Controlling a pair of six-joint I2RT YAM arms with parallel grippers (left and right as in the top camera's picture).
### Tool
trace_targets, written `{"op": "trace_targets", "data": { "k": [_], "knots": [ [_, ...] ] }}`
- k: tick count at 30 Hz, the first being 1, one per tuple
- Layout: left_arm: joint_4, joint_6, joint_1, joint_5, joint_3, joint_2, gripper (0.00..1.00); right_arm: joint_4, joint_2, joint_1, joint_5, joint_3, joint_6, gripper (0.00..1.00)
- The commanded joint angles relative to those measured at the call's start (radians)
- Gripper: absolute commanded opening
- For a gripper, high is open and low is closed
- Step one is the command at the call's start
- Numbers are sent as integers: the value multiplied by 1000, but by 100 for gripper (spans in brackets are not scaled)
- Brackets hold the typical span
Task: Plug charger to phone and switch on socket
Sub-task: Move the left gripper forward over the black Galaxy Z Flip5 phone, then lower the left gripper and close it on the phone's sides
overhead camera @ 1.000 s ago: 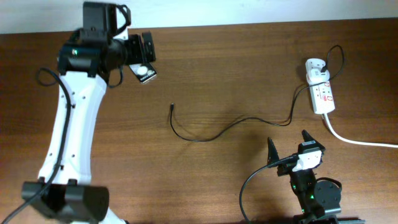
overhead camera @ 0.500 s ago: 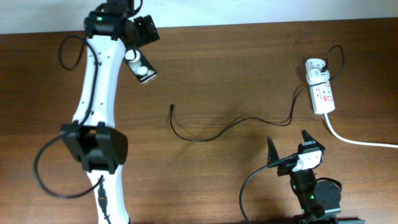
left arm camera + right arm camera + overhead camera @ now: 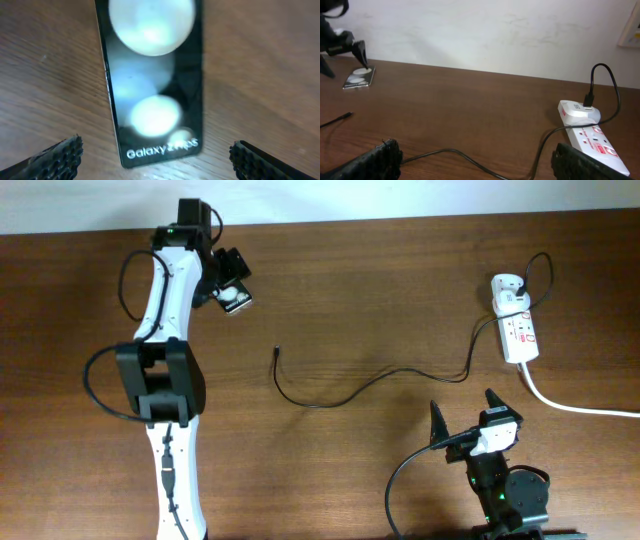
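Phone [image 3: 152,85]: black slab, two white discs. It lies flat near the far edge of the desk [image 3: 400,280], left side. Desk is dark wood grain, with a white wall [image 3: 470,30] behind. "Galaxy" lettering is legible in the left wrist view only. Left fingers [image 3: 60,155] are spread wide either side of the lettered end, clear of it. Right fingers [image 3: 375,160] are wide and empty.

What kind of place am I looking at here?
Probably an indoor robot lab or office workbench: a brown wooden table against a plain white wall, a white power strip on it, and a white robot arm reaching over it.
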Motion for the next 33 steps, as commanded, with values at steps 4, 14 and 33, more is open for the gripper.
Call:
{"op": "trace_targets", "data": {
  "k": [4,14,33],
  "knots": [
    [2,-13,-5,12,18,78,99,-4,-8,-3,-6,-5,-6,99],
    [0,14,-40,-111,18,100,99,-4,-9,-3,-6,-5,-6,99],
    [85,24,-27,-149,18,188,99,-4,-8,-3,-6,-5,-6,99]
  ]
}}
